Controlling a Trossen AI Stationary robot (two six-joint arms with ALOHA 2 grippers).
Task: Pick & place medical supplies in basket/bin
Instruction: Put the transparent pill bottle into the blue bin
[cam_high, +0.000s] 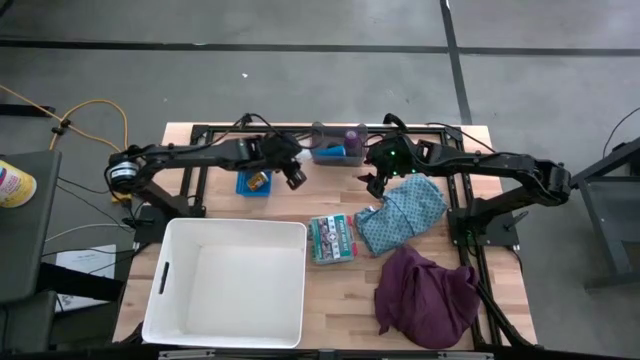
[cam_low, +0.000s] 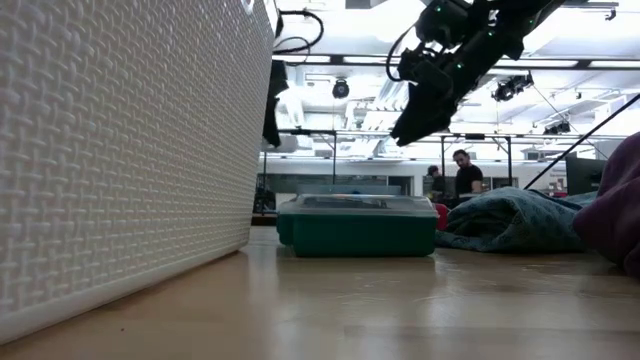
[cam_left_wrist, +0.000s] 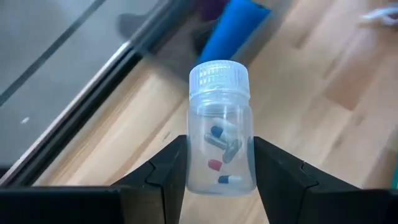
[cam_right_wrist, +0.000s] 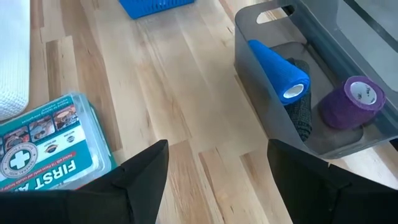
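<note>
Clear pill bottle (cam_left_wrist: 221, 130) with a white ribbed cap, a few capsules inside, pinched upright between the left gripper's (cam_high: 294, 178) two dark fingers (cam_left_wrist: 166, 180), clenched tight on its sides. Held up off the wood, over the back half of the table, just right of the small blue basket (cam_high: 256, 183).

Blue roll (cam_right_wrist: 278, 71) and purple roll (cam_right_wrist: 352, 101) lying side by side in the grey bin (cam_right_wrist: 261, 22) at the table's back edge, something dark and knitted between them. Looks orange-ish inside the blue basket from the high view, too small to tell what.

Right gripper (cam_high: 374, 181) hanging above the table between the grey bin and the teal patterned cloth (cam_high: 402, 214), fingers spread wide, nothing between them.

Teal cloth crumpled right of centre, touching the first aid kit (cam_high: 332, 239) on its left. Maroon cloth (cam_high: 428, 296) bunched in the near right corner, just below the teal one.

Big white bin (cam_high: 228, 281) filling the near left corner, nothing visible in it from above. Person (cam_low: 465, 172) standing way back in the room in the low view.
</note>
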